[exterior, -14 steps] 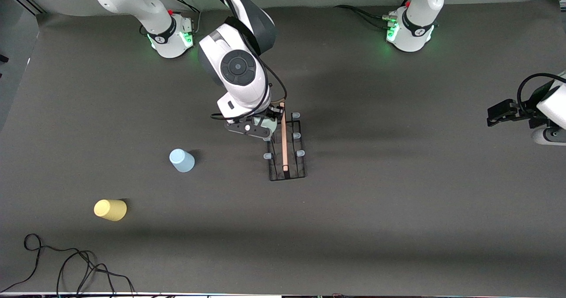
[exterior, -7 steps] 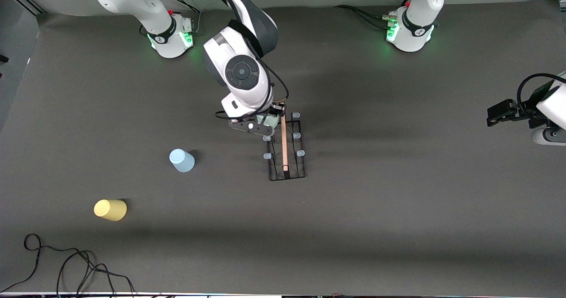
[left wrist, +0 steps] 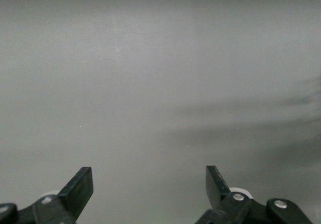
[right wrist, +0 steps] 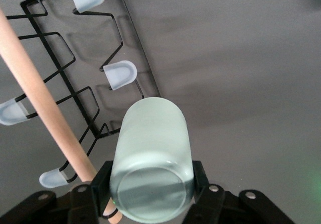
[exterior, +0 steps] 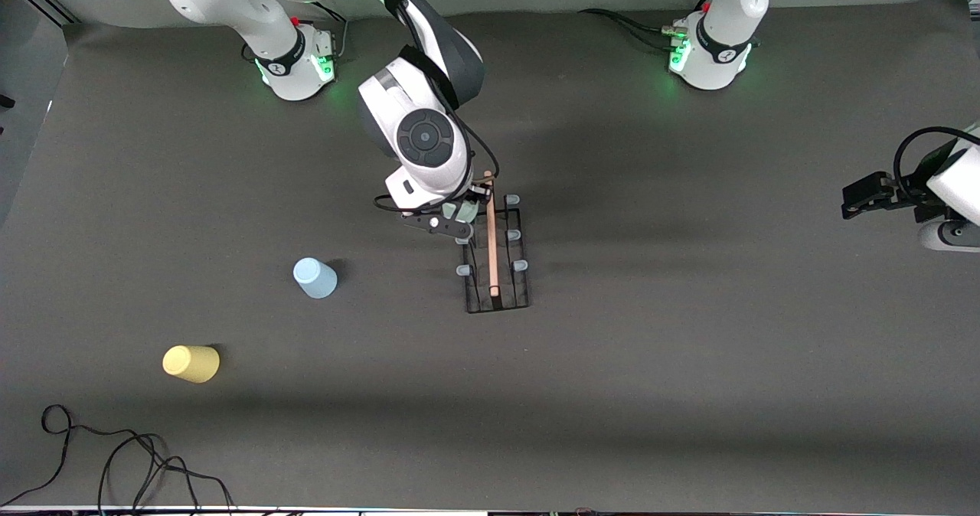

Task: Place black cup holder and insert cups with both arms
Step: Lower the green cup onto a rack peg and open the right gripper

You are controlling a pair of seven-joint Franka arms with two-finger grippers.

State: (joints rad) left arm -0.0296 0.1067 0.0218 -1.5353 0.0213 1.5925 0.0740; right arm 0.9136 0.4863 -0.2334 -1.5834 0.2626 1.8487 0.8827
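The black cup holder [exterior: 498, 259] lies on the table's middle, its wooden handle [exterior: 491, 233] running along it between grey-tipped pegs [exterior: 520, 265]. My right gripper [exterior: 458, 216] hangs over the holder's end farthest from the front camera, shut on a pale green cup [exterior: 462, 210]. In the right wrist view the green cup [right wrist: 150, 153] sits gripped between the fingers [right wrist: 100, 181], just above a peg [right wrist: 120, 75] and beside the handle [right wrist: 40, 103]. A light blue cup [exterior: 315, 278] and a yellow cup [exterior: 191, 364] rest toward the right arm's end. My left gripper [exterior: 857, 194] waits open at the left arm's end, with only bare table under it [left wrist: 149, 184].
A loose black cable [exterior: 115, 462] curls at the table's front corner on the right arm's end. The two green-lit arm bases [exterior: 295, 64] [exterior: 708, 57] stand along the edge farthest from the front camera.
My right gripper has shifted with the green cup a little toward the holder's end farthest from the front camera. The left arm and the other cups have not moved.
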